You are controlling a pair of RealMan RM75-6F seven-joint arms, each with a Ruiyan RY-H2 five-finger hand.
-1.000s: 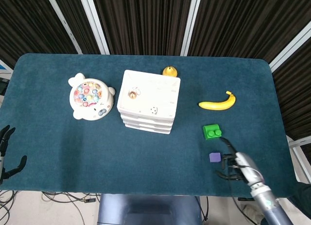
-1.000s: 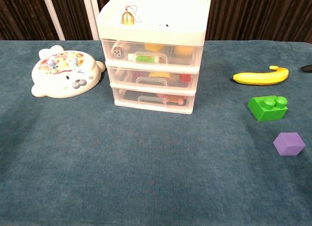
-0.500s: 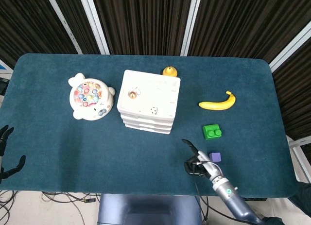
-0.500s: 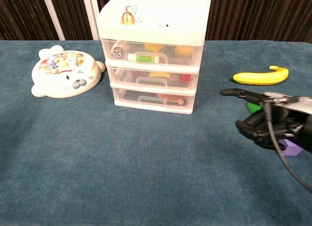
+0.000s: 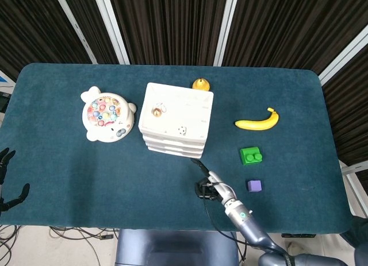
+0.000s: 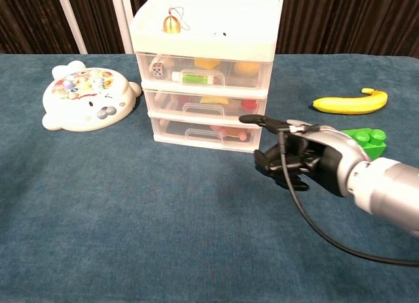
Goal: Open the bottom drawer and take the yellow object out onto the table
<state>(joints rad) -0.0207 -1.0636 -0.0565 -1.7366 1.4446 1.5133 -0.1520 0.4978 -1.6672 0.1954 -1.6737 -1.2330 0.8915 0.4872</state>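
A white drawer unit (image 6: 204, 67) with 3 transparent drawers is placed near the middle of the teal table (image 5: 69, 180). The bottom drawer (image 6: 204, 133) is seen closed in the chest view, flush with the 2 drawers above it. Through its clear front, some pink and red things are seen; which of the contents is the yellow object cannot be told from these views.

The right hand (image 6: 298, 160) is held low over the table, just in front of the right end of the bottom drawer. 1 finger is stretched out toward the drawer front, and the other fingers are curled in under the palm. Nothing is held in it. Whether the stretched fingertip touches the drawer cannot be told. In the head view the same hand (image 5: 210, 182) is seen just below the right front corner of the unit.

Only a part of the left hand (image 5: 7, 182) is shown at the left edge of the head view, well apart from the drawers; its fingers appear spread and nothing is held.

To the right of the hand, a green block (image 6: 366, 141), partly hidden, and a banana (image 6: 349, 103) lie on the table.
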